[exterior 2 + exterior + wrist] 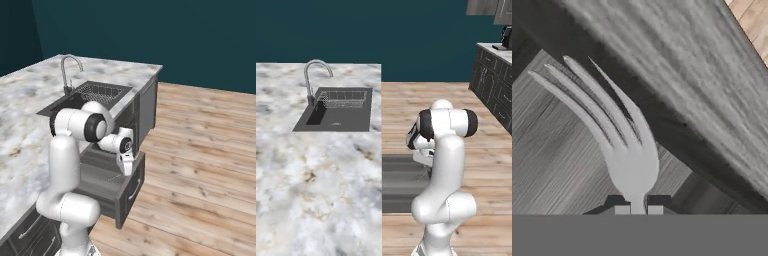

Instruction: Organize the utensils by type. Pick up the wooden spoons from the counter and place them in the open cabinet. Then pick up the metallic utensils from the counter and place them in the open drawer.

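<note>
1. Marble counter [311,190] runs along my left with dark cabinet fronts below; wood floor to the right. One sink [338,116] with one curved faucet [315,75] and one wire rack inside it sits further along the slab.

2. One drawer [107,187] stands pulled out from the counter's side, flat charcoal inside. I judge it is left open as the drop target for the metal piece.

3. My arm folds down low so the gripper [128,167] hangs over the drawer's interior, pointing downward.

4. In the hand view, the gripper [638,210] has its two fingertips drawn together on the handle of the fork [614,125]. Held at the neck, just behind the head, so the head with its tines projects forward, free of the fingers.

5. Count of tines: four, fanned out, slightly curved. Count of forks seen: one.

6. Fork location: clamped in the gripper, above the drawer's charcoal floor, with the drawer wall crossing diagonally behind it. I cannot tell whether the tines touch the floor or hover above it.

7. Wooden spoons: I count none on the stretch of counter visible from the base cameras.

8. Judgement: this is the metal-utensil step, late in the task; releasing over the drawer floor looks like what remains.
</note>
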